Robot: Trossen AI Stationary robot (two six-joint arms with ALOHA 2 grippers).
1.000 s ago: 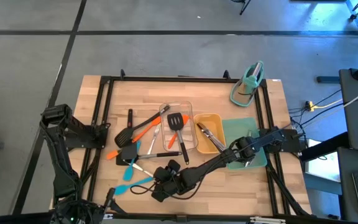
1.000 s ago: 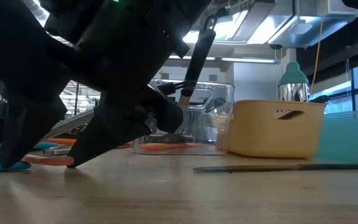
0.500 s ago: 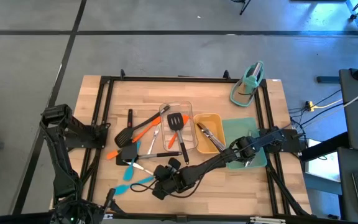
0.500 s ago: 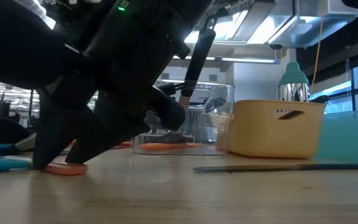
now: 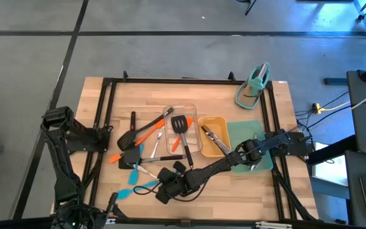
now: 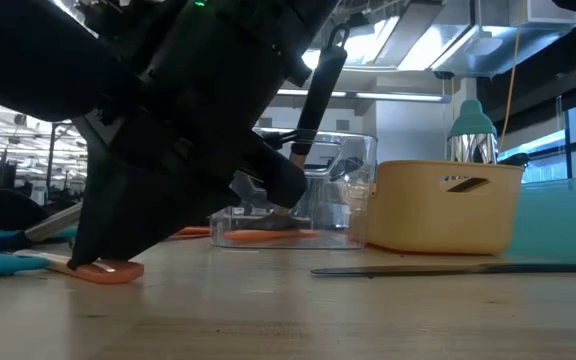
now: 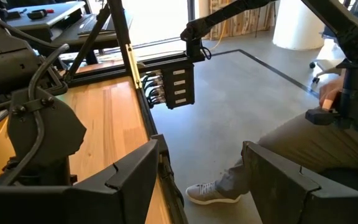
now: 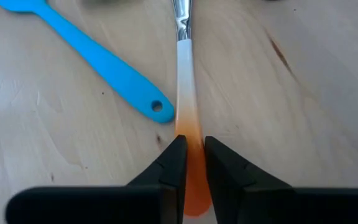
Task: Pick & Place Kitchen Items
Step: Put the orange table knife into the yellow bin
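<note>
My right gripper (image 5: 160, 189) (image 8: 191, 163) is low over the table's near edge, shut on a utensil with a white handle that turns orange at its end (image 8: 186, 93) (image 6: 106, 270). A blue spatula (image 8: 98, 56) (image 5: 138, 187) lies flat just beside it. More kitchen items, black turners and orange-handled ones (image 5: 138, 137), lie spread over the table's left middle. My left gripper (image 7: 197, 180) (image 5: 107, 137) waits open at the table's near edge with nothing between its fingers. My right gripper pinches the handle's orange free end (image 8: 191, 138) between its two fingers, one on each long side. The fingers (image 8: 173, 162) slant down from the table's near right, in line with the handle. The handle lies flat on the table (image 6: 108, 271).
A clear tray (image 5: 170, 114) holding a black turner stands mid-table, with a yellow tray (image 5: 221, 121) to its right. A teal mat (image 5: 250, 130) and a teal stand (image 5: 254, 86) are at the right. A black frame (image 5: 110, 83) rims the table. A person's leg and shoe (image 7: 229, 186) show beyond the near edge.
My right gripper has shut its fingers on the orange end of the handle while staying over the same spot near the table's near edge, tipping a little. The utensil still lies on the table.
</note>
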